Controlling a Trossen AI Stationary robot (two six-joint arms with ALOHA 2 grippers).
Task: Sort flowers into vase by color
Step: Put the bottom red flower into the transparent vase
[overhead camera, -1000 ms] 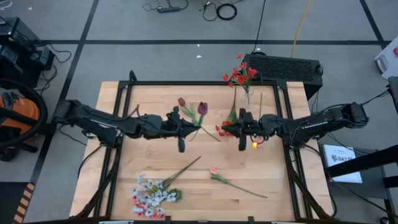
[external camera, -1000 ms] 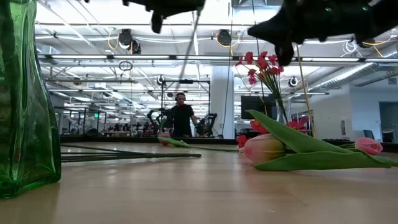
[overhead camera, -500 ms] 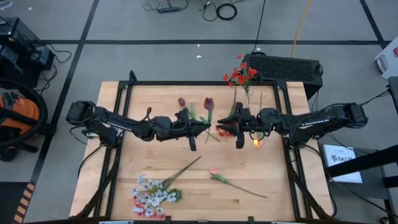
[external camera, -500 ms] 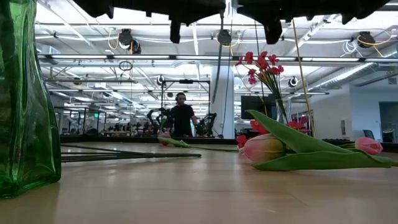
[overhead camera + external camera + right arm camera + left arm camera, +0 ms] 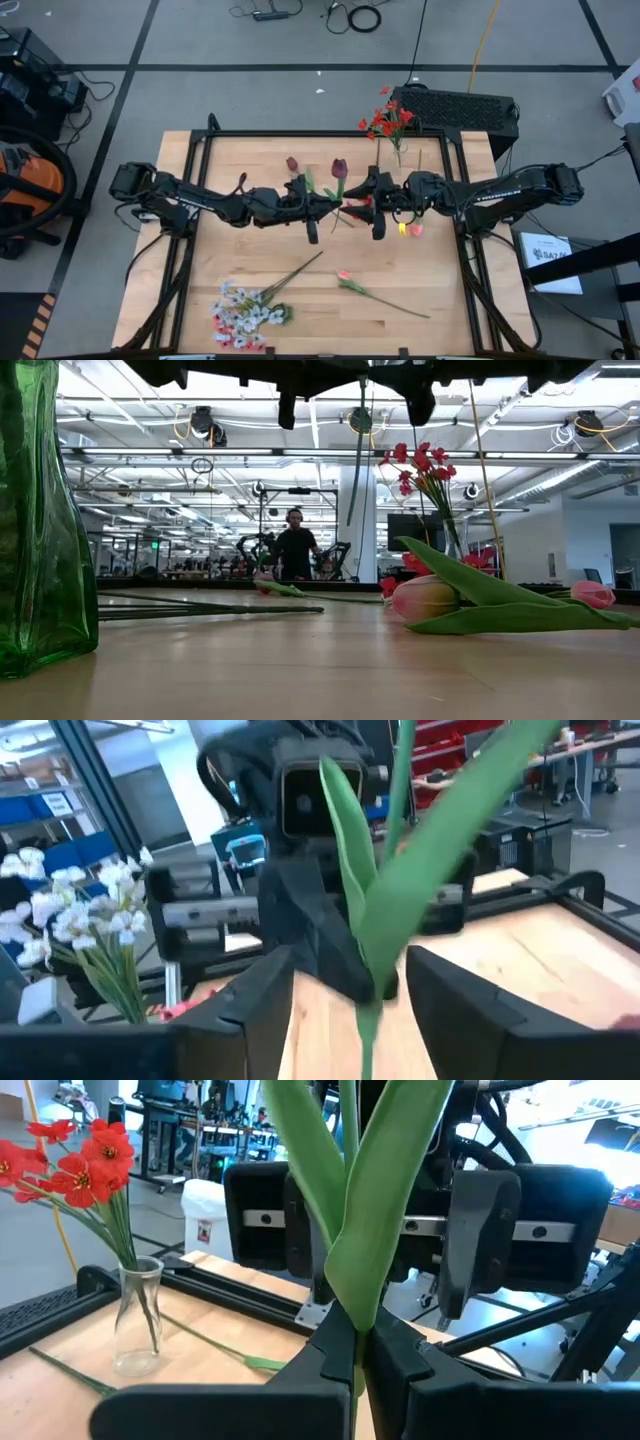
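One dark maroon tulip [image 5: 339, 167] is held off the table near its middle, bud toward the far edge in the high view, its green stem and leaves [image 5: 362, 1210] pinched between the closed fingers of the left gripper [image 5: 336, 205]. The right gripper [image 5: 357, 207] faces it just beside, fingers [image 5: 455, 1000] spread to either side of the same stem, not closed on it. A second maroon tulip [image 5: 292, 163] lies on the wood to the left of the held one. Red flowers [image 5: 386, 119] stand in a small clear glass vase [image 5: 138, 1315] at the far edge of the table [image 5: 230, 260], with more red petals under the right arm near a yellow-lit spot. A pink tulip [image 5: 344, 275] with a long stem lies toward the near edge, and a bunch of whitish and pink sprigs [image 5: 243, 313] lies at the near left, one long stem running up toward the centre. In the low view a green glass vase [image 5: 40, 530] stands at the left edge, and a pink tulip bud [image 5: 425, 598] with a broad leaf lies on the table at the right, another pink bud [image 5: 592, 594] beyond it. A person [image 5: 294, 546] stands in the room behind the table.
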